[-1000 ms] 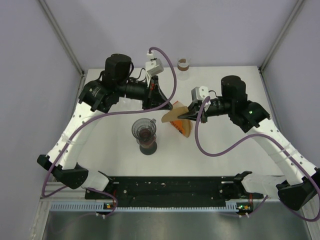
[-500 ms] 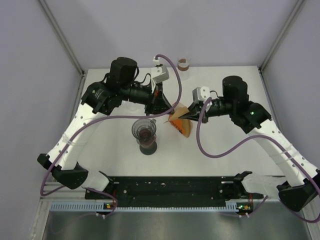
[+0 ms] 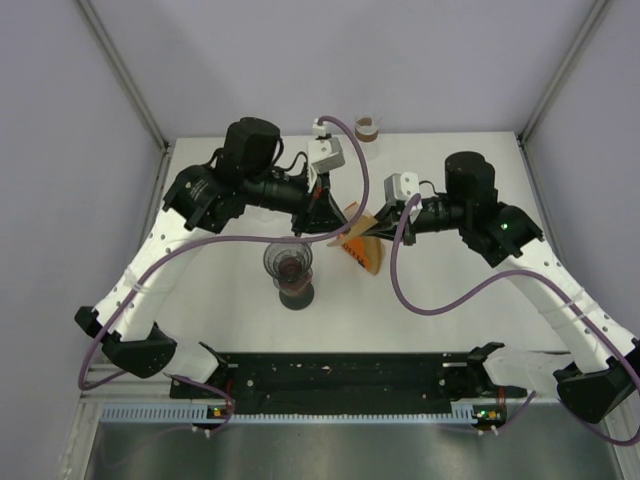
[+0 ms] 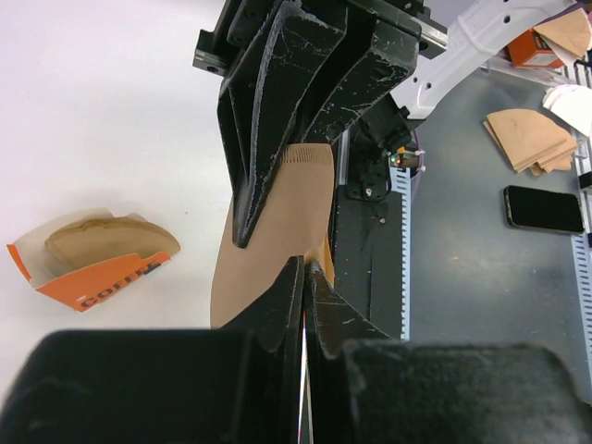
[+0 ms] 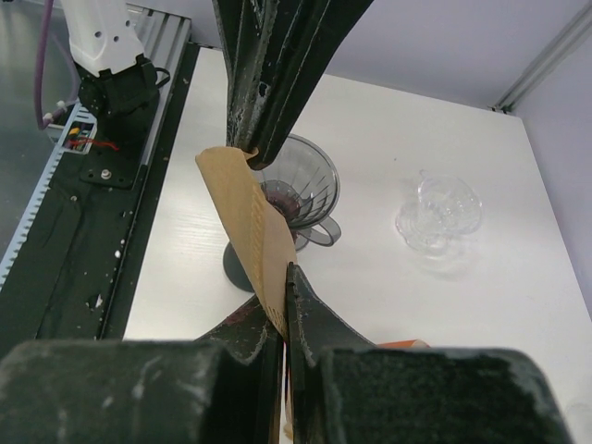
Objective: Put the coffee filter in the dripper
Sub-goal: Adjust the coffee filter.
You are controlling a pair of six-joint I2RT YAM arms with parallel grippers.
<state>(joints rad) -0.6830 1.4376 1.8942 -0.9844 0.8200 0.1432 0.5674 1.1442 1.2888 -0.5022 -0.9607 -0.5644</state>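
Observation:
The brown paper coffee filter (image 3: 356, 217) hangs in the air between both grippers, right of and above the dripper. My right gripper (image 3: 372, 228) is shut on its lower edge, as the right wrist view (image 5: 285, 270) shows. My left gripper (image 3: 335, 215) is shut on the filter's opposite edge (image 4: 304, 264); its tips meet the filter's top corner (image 5: 248, 157). The dark clear dripper (image 3: 288, 262) stands upright on its base on the white table, empty, and shows behind the filter (image 5: 305, 180).
An orange open box of filters (image 3: 366, 258) lies on the table just right of the dripper, under the grippers; it also shows in the left wrist view (image 4: 92, 268). A small glass cup (image 3: 369, 128) stands at the table's far edge.
My left gripper has moved only slightly at the filter held by the right gripper and is shut on its edge. The filter stands more on edge. The right arm has barely moved.

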